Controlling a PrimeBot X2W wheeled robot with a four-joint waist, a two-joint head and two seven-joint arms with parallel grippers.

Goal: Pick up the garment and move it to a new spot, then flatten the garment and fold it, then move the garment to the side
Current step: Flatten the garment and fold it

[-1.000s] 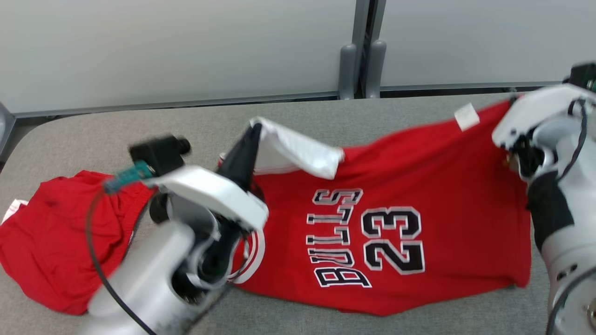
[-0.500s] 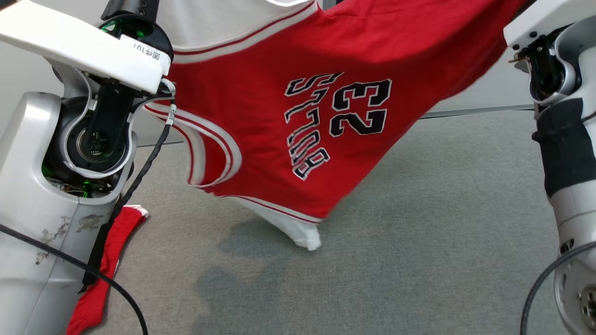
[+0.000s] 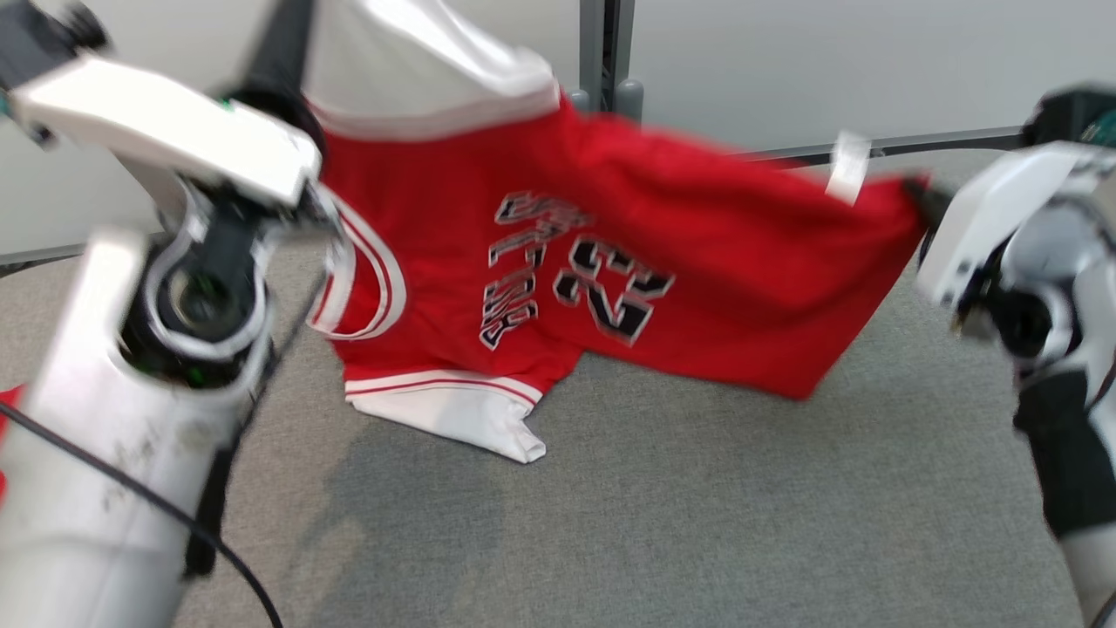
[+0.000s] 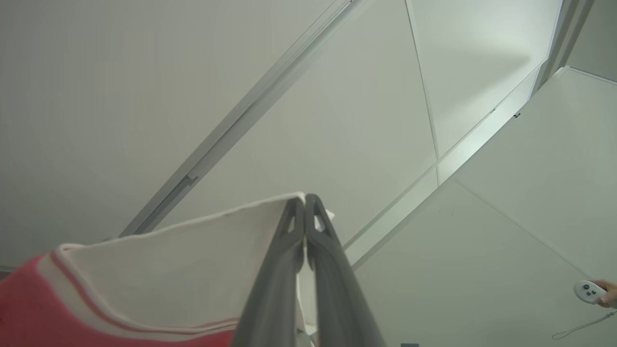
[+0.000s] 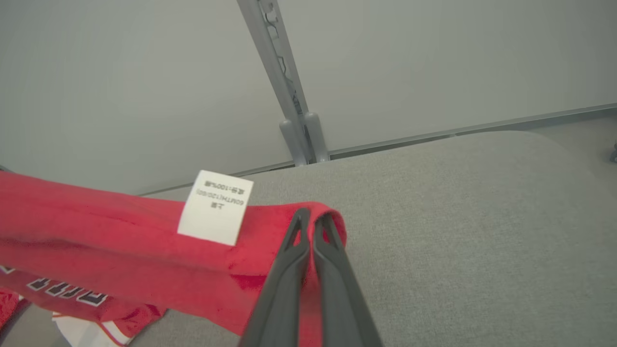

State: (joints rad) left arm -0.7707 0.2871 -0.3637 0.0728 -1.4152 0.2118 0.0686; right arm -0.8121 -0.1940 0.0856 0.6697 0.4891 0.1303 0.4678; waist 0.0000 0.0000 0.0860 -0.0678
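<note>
- Jersey [image 3: 697, 262]: a second ago it lay spread flat on the counter [image 3: 697, 523], and half a second ago it was hoisted clear. Now it is lower again and stretched between both arms. Its near white sleeve appears to touch the grey surface, and the rest is in the air.
- Left end effector [image 4: 305, 200]: fingers pressed together on the jersey's white shoulder edge, raised high at the left.
- Right end effector [image 5: 311, 217]: pinching the red hem corner just beside the label [image 5: 215, 207], lower, at the right.
- Meaning: the move to a new spot looks nearly done, and laying down and flattening likely follow. The head camera has also shifted.
- Containers: none takes part; the two grippers hold up the cloth.
</note>
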